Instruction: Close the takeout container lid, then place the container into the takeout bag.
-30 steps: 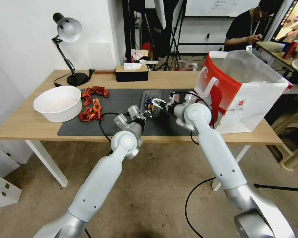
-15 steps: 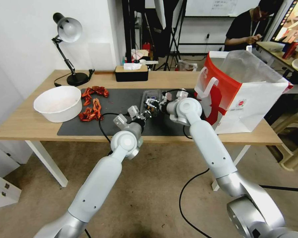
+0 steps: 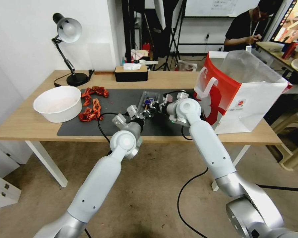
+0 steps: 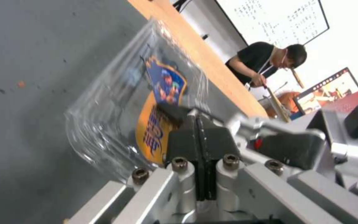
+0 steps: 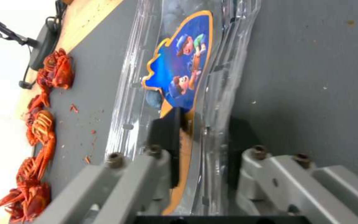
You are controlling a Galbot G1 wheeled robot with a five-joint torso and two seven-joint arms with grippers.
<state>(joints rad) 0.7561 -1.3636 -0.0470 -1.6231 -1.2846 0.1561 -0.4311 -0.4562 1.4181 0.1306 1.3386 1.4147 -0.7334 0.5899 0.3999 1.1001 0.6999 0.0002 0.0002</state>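
I see both arms reaching to the middle of the head view, where the takeout container (image 3: 150,100) lies on the dark mat (image 3: 122,99) that covers the centre of the tabletop (image 3: 29,124). It is a small clear clamshell with a blue and orange cartoon label.

My left hand (image 3: 145,113) comes in from the lower left of that frame. In the left wrist view its two black pads are pressed flat together with no gap, their tips at the container's near edge (image 4: 146,102); whether they pinch any plastic or just rest against it, I cannot tell.

My right hand (image 3: 154,106) comes in from the right. In the right wrist view its pads stand a moderate width apart, one on each side of the container's edge (image 5: 187,77), straddling the thin plastic but not clearly clamped on it.

The lid (image 5: 179,62) looks folded down over the berry half, since the label and a dark berry show through stacked clear layers, though I judge it may not be snapped fully tight.

The takeout bag (image 3: 241,89) stands upright and open at the right of the head view, well apart from the container.

By my reading the closing step is nearly done or being finished; lifting the container and placing it in the bag is all left to do
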